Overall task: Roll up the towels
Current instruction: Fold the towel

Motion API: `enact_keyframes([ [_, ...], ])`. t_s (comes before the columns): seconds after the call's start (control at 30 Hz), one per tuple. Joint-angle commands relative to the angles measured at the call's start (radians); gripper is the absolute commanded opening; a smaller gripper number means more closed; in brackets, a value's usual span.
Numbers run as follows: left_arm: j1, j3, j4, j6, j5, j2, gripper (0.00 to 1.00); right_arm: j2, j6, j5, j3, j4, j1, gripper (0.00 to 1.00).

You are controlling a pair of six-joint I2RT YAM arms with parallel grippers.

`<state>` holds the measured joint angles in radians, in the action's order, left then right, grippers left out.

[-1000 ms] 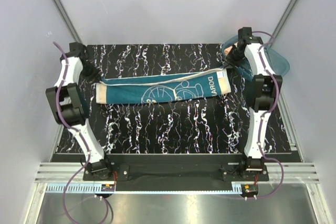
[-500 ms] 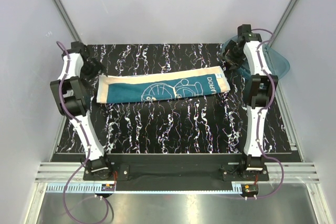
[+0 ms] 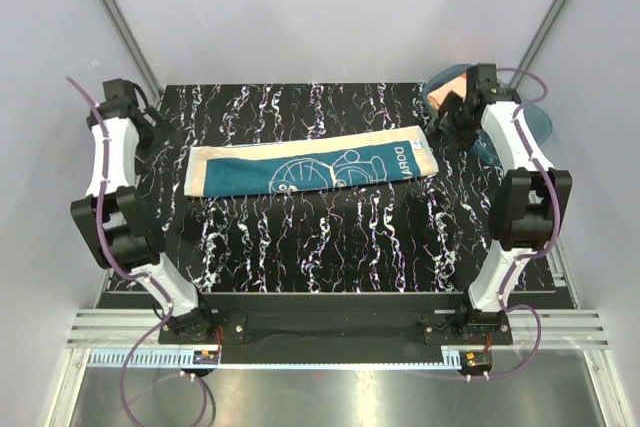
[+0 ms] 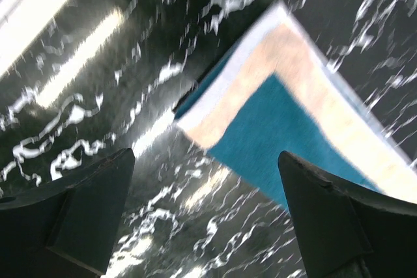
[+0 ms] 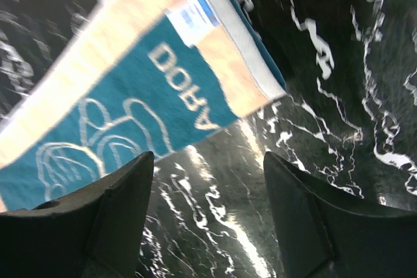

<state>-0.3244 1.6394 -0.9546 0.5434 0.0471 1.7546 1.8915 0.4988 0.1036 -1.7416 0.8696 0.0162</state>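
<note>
The teal-blue towel (image 3: 310, 169) lies spread flat in a long strip across the middle of the black marbled mat (image 3: 330, 237). Its cream-bordered left corner (image 4: 293, 109) shows in the left wrist view. Its right end with the printed letters (image 5: 130, 96) shows in the right wrist view. My left gripper (image 3: 163, 135) (image 4: 203, 159) hovers open just off the left end, holding nothing. My right gripper (image 3: 455, 127) (image 5: 208, 157) hovers open just off the right end, only mat between its fingers. A bit of the orange towel (image 3: 440, 96) peeks from the tub behind the right arm.
A translucent teal plastic tub (image 3: 535, 123) stands at the back right corner, partly off the mat. White walls close in the left, right and back. The mat's near edge meets a black base rail (image 3: 320, 322).
Both grippers have opened and let go of the towel's ends. The towel, slightly bunched before, now lies flat. Both arms have drawn back outward from it.
</note>
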Motion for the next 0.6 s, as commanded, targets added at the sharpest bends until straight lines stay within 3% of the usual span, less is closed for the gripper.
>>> enact_keyframes([
  [0.0, 0.039, -0.145, 0.071, -0.049, -0.03, -0.059, 0.99, -0.015, 0.014, 0.04, 0.169, -0.138, 0.008, 0.74],
  [0.13, 0.082, -0.29, 0.106, -0.083, -0.087, -0.142, 0.99, -0.034, 0.021, 0.062, 0.292, -0.193, 0.025, 0.7],
  [0.37, 0.111, -0.505, 0.175, -0.137, -0.104, -0.302, 0.99, -0.008, 0.038, 0.008, 0.32, -0.248, 0.028, 0.64],
  [0.57, 0.142, -0.604, 0.221, -0.151, -0.101, -0.382, 0.99, 0.032, 0.052, -0.01, 0.33, -0.299, 0.047, 0.63],
])
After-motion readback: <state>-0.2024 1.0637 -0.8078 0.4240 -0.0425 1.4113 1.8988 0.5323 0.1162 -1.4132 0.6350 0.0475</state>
